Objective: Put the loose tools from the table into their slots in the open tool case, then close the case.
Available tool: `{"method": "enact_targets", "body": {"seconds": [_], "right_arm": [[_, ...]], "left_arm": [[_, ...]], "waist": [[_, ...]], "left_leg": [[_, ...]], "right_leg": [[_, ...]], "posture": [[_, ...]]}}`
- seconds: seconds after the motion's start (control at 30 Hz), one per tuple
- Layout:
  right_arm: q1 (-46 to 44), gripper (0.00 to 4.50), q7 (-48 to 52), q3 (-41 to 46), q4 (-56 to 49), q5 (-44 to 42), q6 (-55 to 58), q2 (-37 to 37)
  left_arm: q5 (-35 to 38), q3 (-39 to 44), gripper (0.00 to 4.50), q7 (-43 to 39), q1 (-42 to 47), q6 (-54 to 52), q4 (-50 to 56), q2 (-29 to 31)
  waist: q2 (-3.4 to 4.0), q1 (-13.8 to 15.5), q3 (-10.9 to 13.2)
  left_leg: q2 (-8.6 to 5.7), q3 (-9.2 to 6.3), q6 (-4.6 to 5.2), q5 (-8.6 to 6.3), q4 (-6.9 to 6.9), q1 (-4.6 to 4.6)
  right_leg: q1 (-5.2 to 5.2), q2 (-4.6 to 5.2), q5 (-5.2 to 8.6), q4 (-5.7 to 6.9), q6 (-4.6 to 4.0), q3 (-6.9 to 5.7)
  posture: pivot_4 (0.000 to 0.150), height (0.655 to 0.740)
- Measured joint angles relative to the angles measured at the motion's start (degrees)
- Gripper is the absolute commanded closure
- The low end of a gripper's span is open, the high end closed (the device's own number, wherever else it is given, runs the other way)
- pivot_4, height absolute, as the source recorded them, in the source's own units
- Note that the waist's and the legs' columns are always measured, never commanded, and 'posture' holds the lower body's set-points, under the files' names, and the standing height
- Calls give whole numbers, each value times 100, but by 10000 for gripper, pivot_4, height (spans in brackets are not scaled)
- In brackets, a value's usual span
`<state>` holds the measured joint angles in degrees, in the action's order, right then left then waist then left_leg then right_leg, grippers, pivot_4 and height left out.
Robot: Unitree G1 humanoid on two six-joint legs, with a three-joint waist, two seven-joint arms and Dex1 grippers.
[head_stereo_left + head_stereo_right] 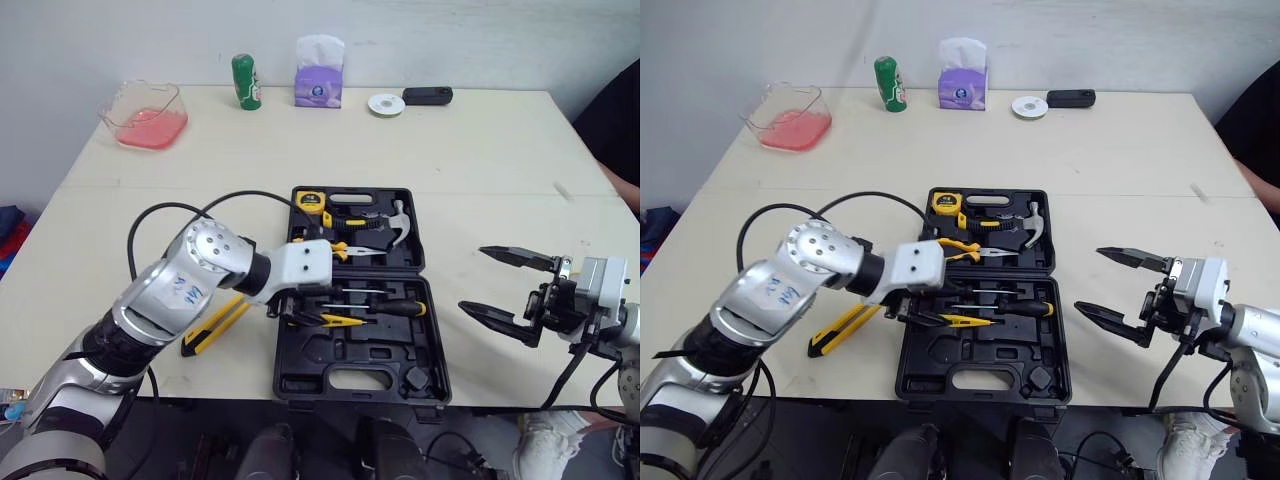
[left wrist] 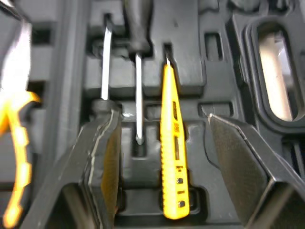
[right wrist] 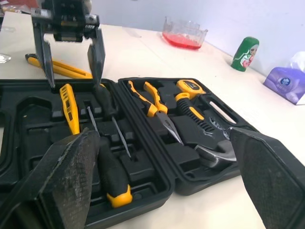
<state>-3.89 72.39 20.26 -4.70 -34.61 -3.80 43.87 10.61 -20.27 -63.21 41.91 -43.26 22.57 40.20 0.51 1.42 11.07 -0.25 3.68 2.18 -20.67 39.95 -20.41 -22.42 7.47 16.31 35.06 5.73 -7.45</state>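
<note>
The black tool case lies open at the table's front middle. It holds a tape measure, a hammer, pliers, two screwdrivers and a yellow tester pen. My left gripper hangs open just over the front half, its fingers straddling the tester pen, which lies in its slot. A yellow and black utility knife lies loose on the table left of the case. Right of the case, my right gripper is open and holds nothing.
Along the far edge stand a clear container with pink contents, a green can, a purple tissue box, a white disc and a black device. A person's dark sleeve shows at the right edge.
</note>
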Motion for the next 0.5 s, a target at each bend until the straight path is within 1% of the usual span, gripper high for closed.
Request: {"method": "enact_targets", "body": {"seconds": [0.03,0.13,0.2,0.23,0.3,0.43,0.5], "right_arm": [[-15,0,12,0,51,19,-1,10],[-73,0,32,-7,84,72,-8,13],[-71,0,32,-6,91,84,-14,14],[-68,0,32,-6,97,99,-14,14],[-76,0,42,-7,103,123,-11,14],[1,0,162,-7,61,92,30,20],[95,0,276,-7,26,65,31,30]], "left_arm": [[49,126,13826,11,-88,248,-133,-51],[243,610,21747,-125,-544,1212,-488,-69],[379,905,30569,-343,-958,1907,-712,-19],[438,978,34694,-416,-1101,2111,-794,-23],[543,1047,44392,-519,-1246,2457,-900,-105],[607,1130,44392,-472,-1520,3100,-1081,-451],[549,1097,44392,-372,-1557,3222,-1257,-559]], "waist": [[0,1,0],[0,0,0],[0,-11,0],[0,-6,0],[0,10,0],[0,31,0],[0,19,0]], "left_leg": [[0,-1,0,0,1,-1],[0,0,0,0,0,-1],[0,2,-2,-1,-1,-1],[0,1,-2,-1,0,-2],[-1,0,-1,-1,5,-2],[-5,-1,6,-5,5,-3],[-4,0,6,-5,5,-3]], "right_leg": [[0,0,0,-1,0,-2],[-1,2,0,-1,0,-2],[-2,2,0,-2,0,-3],[-2,3,0,-2,0,-5],[1,3,0,0,0,-7],[5,5,-3,-6,5,-7],[3,3,-3,-6,6,-8]], "posture": [[1500,7400],[1500,7400],[1500,7400],[1500,7400],[1500,7400],[1500,7400],[1500,7400]]}}
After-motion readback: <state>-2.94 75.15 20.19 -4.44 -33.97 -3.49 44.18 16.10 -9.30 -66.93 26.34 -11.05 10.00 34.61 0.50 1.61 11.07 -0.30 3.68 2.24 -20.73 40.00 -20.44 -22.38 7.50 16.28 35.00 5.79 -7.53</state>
